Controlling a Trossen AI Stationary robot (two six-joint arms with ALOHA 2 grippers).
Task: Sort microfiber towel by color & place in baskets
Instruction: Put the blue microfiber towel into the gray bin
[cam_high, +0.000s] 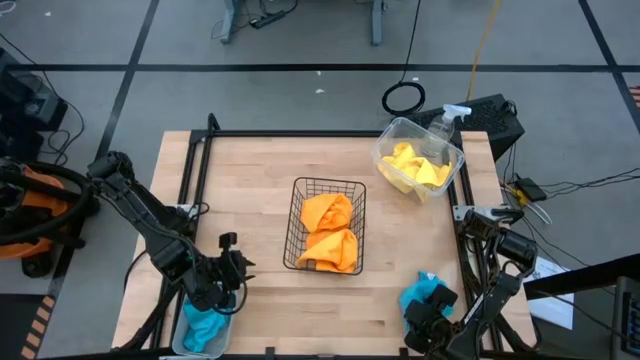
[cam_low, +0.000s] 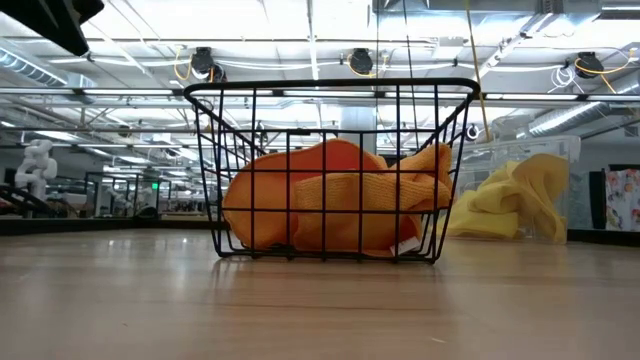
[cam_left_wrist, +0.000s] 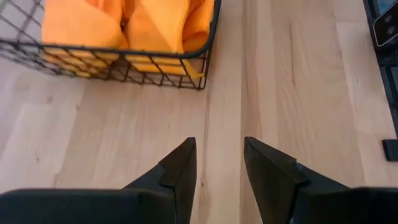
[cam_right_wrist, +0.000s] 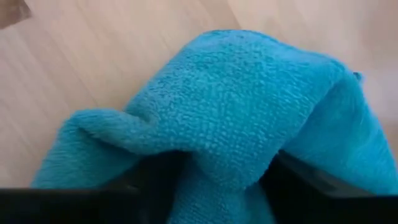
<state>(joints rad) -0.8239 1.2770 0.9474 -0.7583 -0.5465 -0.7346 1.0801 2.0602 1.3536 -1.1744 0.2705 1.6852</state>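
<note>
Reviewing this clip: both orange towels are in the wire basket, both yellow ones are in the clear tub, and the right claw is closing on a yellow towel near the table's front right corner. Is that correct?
Not quite. The right claw is closing on a teal-blue towel, not a yellow one, as the right wrist view shows. The rest holds: the orange towels lie in the wire basket and the yellow ones in the clear tub.

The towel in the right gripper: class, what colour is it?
Teal-blue towel, clearest in the right wrist view.
</note>
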